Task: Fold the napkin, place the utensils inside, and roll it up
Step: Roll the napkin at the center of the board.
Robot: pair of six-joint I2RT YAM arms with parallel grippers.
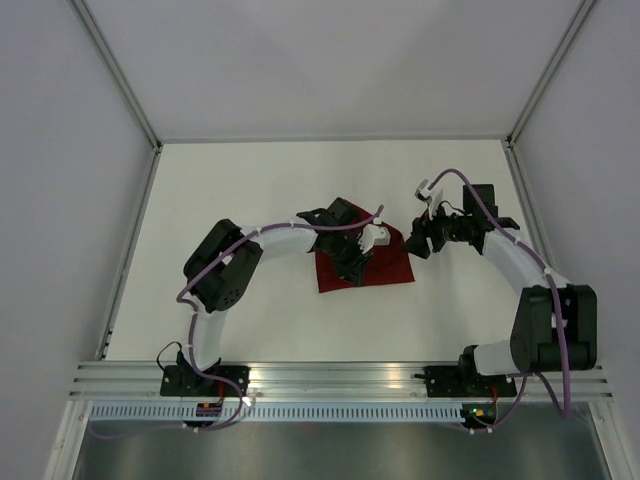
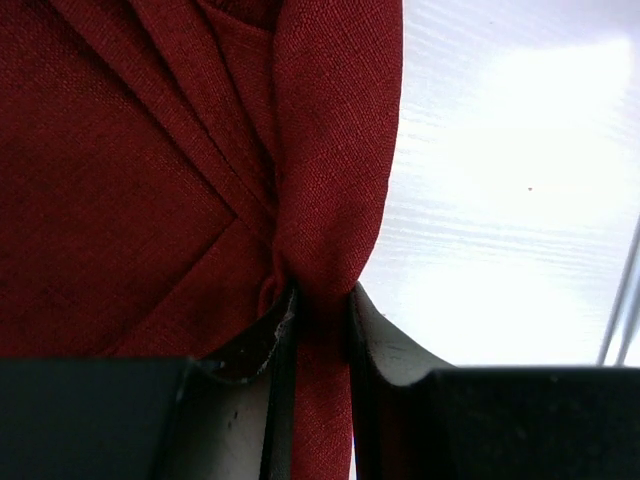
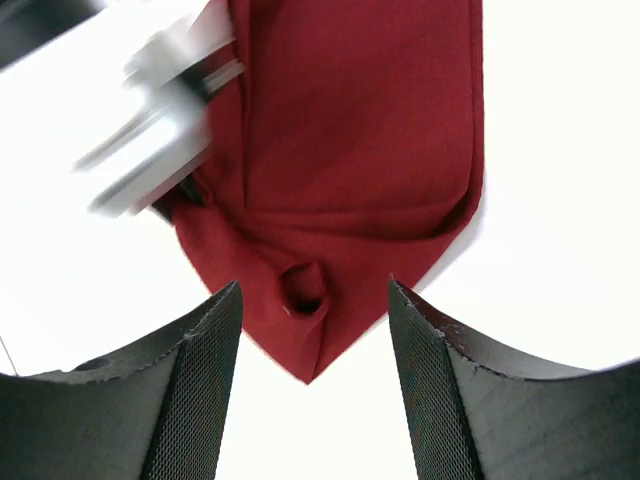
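Now, napkin (image 1: 392, 265): a dark red cloth lying on the white table (image 1: 250, 190), about midway between the two arms, folded over on itself so that several layers and slanting creases show.
Napkin shape: in the right wrist view it narrows to a pointed corner, with a small puckered loop (image 3: 303, 292) of cloth just above the tip.
Left tool (image 2: 322, 300): clamped on a gathered ridge of the napkin; the cloth fills the narrow gap between its dark fingers (image 2: 268, 350) and rises out of it as a thick rounded fold.
Left tool, place: in the top view it sits over the middle of the napkin, its arm reaching in from the left and hiding much of the cloth.
Right tool (image 3: 314, 288): spread wide, gripping nothing; its two textured fingers stand on either side of the napkin's pointed corner, apart from the cloth.
Right tool, place: in the top view it is just beside the napkin's right edge, over bare table; it does not touch the table.
Napkin edge: in the left wrist view the fold ends to the right of the left tool's fingers, and bare table begins there.
Pale shape (image 3: 150, 130): a grey-white blur at the napkin's upper left edge in the right wrist view, too smeared to identify.
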